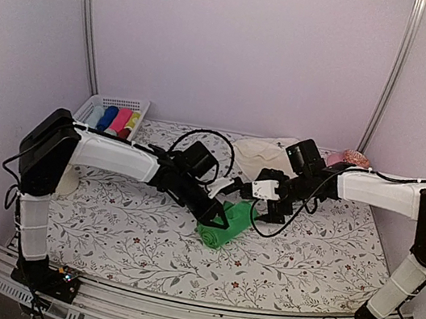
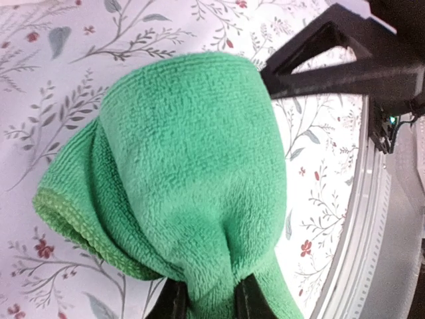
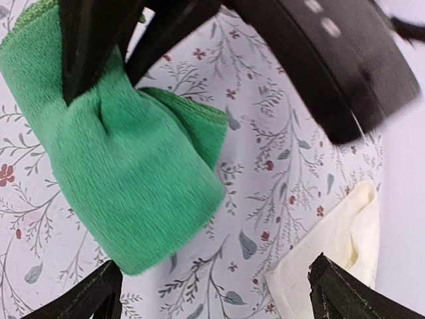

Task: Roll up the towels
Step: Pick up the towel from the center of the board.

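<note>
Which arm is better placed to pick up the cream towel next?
Probably right. The right gripper is open and empty, and the cream towel lies close beside it. The left gripper is shut on the green towel, so it is busy.

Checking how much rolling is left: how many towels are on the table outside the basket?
2. The green towel is mid-table, pinched by the left gripper; the cream towel lies crumpled behind it, toward the back. More could be hidden from view.
</note>
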